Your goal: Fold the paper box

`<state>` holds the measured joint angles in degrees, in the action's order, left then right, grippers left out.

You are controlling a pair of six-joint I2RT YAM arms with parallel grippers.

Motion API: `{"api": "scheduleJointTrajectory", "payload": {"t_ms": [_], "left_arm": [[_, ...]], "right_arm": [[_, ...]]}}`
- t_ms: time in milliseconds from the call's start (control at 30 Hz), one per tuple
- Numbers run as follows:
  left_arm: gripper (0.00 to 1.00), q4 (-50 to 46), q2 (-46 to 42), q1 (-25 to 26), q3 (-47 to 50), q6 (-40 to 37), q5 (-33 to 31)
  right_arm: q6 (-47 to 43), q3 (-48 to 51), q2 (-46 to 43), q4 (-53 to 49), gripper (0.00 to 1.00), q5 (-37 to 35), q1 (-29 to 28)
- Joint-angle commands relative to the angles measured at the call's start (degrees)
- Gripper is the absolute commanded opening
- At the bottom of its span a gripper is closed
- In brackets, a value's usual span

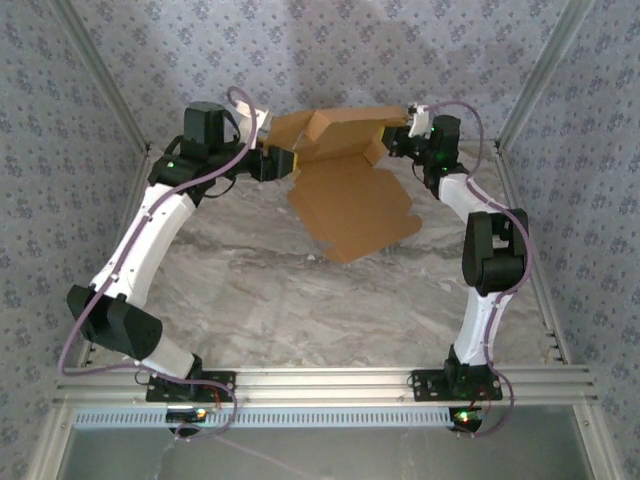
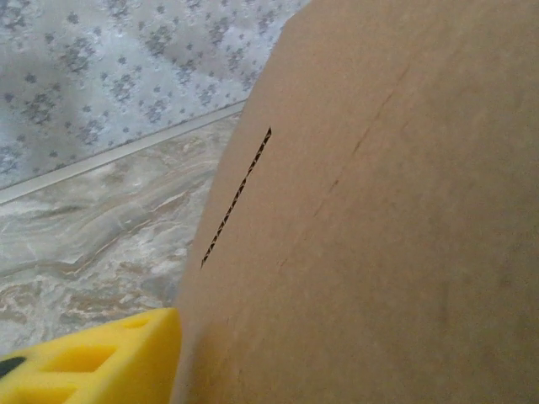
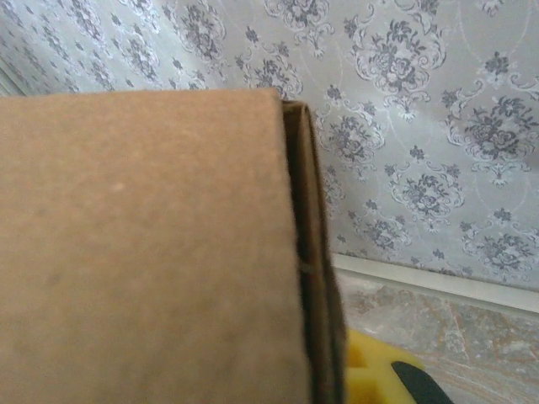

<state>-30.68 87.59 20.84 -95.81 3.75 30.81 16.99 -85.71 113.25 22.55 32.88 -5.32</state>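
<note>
Marble-look tabletop [image 1: 300, 320], grey and cream with soft veining, lies smooth and faintly glossy before you. It is closed in on three sides by walls [image 1: 330, 50] of pale grey damask wallpaper. A ribbed aluminium rail [image 1: 330, 380] along the tabletop's near edge carries both arm bases.

Over the tabletop's far half you have the paper box [image 1: 350, 195], a plain tan-brown mailer of thin matt cardboard, unprinted and half open. One creased rectangular panel with notched tabs slopes down toward the tabletop's middle; whether its low corner touches the tabletop you cannot tell. Another panel is raised near the tabletop's far edge.

Your left gripper [image 1: 272, 160] is closing on the box's left end, above the tabletop's far left. Its wrist camera shows a yellow moulded finger pad [image 2: 93, 362] pressed to a slightly bowed sheet with a thin dark slit [image 2: 236, 195]. Your right gripper [image 1: 402, 135] is clamped on the raised panel above the tabletop's far right, its yellow pad [image 3: 366, 374] against a doubled cardboard edge [image 3: 316, 278].
</note>
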Motion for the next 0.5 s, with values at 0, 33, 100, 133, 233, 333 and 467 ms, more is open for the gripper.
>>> {"api": "scheduleJointTrajectory", "payload": {"t_ms": [0, 33, 100, 133, 233, 333, 467], "left_arm": [[0.57, -0.22, 0.86, 1.91, -2.65, -2.95, -7.02], [0.55, -0.61, 1.01, 3.03, -2.93, -3.65, -10.58], [0.51, -0.83, 1.34, 5.31, -3.07, -4.54, -19.63], [0.49, -0.64, 1.53, 6.20, -2.98, -4.82, -23.64], [0.45, 0.54, 2.93, 8.45, -3.11, -4.95, -35.54], [0.41, 1.31, 5.59, 9.89, -4.54, -4.81, -45.00], [0.41, 2.36, 9.43, 11.51, -8.04, -5.33, -51.75]], "right_arm": [[-0.59, -3.15, -0.25, -4.88, 0.00, -3.55, -0.34], [-0.12, -3.82, 0.02, -6.02, 0.00, -4.96, -0.35], [1.53, -5.17, 0.67, -8.26, 0.00, -7.01, -0.45], [2.61, -5.95, 0.98, -9.13, 0.00, -7.65, -0.55], [5.38, -7.67, 1.69, -10.56, 0.00, -8.28, -1.04], [4.27, -9.01, 1.86, -12.75, 0.00, -10.61, -2.58], [4.01, -11.84, 2.95, -16.30, 0.00, -13.22, -4.62]]}}
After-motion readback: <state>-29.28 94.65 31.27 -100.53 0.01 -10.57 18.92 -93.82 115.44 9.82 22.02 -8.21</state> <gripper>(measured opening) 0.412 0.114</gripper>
